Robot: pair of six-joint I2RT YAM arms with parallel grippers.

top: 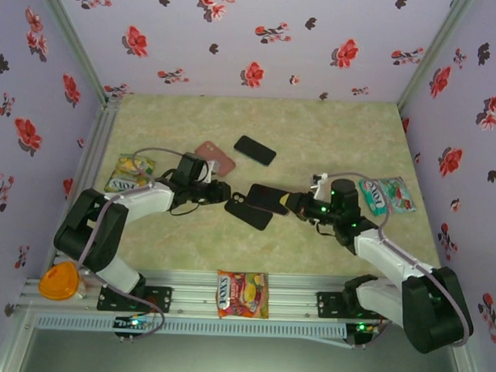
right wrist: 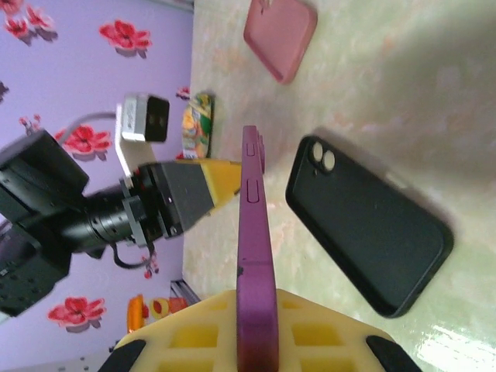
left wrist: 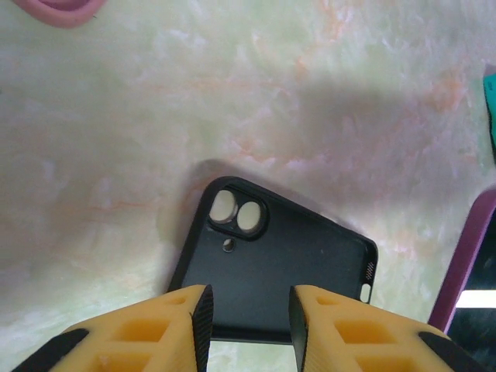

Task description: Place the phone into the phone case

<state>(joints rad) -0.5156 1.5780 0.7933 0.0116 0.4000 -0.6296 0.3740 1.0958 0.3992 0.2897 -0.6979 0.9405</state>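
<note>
The right jaws were clenched on the phone point(right wrist: 252, 248), holding it up roughly flat. Its purple rim ran straight between the two yellow fingers point(right wrist: 194, 337). Seen from above, it hung near the middle of the table point(top: 333, 132), just right of the black case point(top: 248, 212). I couldn't tell whether the two touched.

The black case lay flat on the table, and nothing was in it. The left jaws stood partly released right at one long edge of it, their yellow fingers point(left wrist: 155, 337) either side of a gap through which the case's dark surface showed. Nothing was gripped between them. Whether the tips pressed on the case or just hovered over it, I couldn't make out.

A pink case point(top: 215, 158) lay a little to the far side of the left jaws. A second, black phone point(top: 255, 150) lay just right of it, farther back than the black case. One snack packet point(top: 129, 173) sat at the left of the table and another point(top: 387, 194) at the right, beside the right arm. A third point(top: 242, 294) rested on the near rail between the two bases.
</note>
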